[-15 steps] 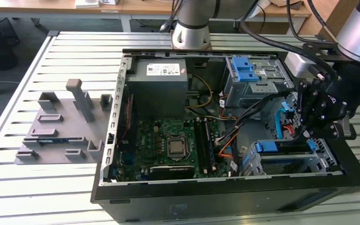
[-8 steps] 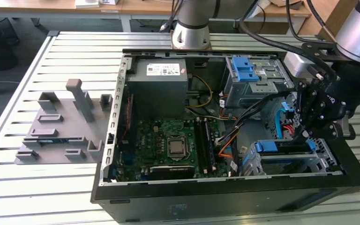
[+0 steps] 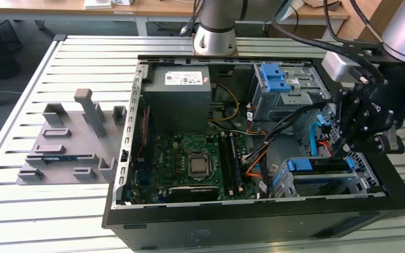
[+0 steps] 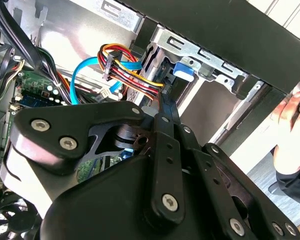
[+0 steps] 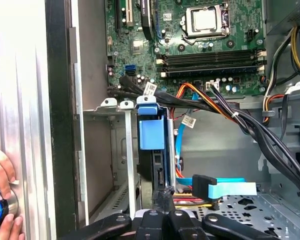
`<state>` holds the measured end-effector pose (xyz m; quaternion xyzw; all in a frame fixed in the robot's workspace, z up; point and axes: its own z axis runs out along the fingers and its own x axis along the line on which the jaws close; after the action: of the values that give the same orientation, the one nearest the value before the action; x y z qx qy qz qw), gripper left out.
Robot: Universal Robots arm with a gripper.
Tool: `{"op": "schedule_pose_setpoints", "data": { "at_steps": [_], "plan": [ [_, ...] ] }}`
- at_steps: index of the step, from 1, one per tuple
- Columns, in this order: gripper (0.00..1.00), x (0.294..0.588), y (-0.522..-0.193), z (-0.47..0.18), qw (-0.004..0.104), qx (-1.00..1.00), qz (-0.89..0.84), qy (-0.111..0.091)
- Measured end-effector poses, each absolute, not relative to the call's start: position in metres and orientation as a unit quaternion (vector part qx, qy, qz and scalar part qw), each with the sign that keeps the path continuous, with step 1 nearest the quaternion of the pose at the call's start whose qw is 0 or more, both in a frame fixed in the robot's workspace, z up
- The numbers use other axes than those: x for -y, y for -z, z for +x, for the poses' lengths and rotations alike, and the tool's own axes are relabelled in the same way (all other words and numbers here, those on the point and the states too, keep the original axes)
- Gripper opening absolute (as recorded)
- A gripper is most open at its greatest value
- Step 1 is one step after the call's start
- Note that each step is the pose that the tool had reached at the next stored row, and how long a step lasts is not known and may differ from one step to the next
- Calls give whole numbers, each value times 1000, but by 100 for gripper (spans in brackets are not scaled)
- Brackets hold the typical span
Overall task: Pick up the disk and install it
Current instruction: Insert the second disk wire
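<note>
Disk (image 5: 152, 145) sits edge-on in the drive cage (image 5: 117, 150), 5 o'clock in the case, so it slides in. Gripper (image 5: 162, 197) presses its rear edge; fingers are shut.

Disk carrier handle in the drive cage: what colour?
Blue, clearest in the first wrist view: the disk sits upright in the cage.

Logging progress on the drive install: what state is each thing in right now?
Black tower computer case: side panel off, lying open.
Disk in blue plastic carrier: standing on edge in the metal drive cage.
Black gripper: at the disk's edge.
Processor socket: uncovered, no cooler.
</note>
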<state>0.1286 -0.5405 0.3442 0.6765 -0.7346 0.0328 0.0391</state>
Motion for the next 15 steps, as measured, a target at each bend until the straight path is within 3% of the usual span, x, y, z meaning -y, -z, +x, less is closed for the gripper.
{"op": "schedule_pose_setpoints", "data": {
  "at_steps": [15],
  "plan": [
    [11,540,-365,129,39,735,677,-33]
  ]
}}
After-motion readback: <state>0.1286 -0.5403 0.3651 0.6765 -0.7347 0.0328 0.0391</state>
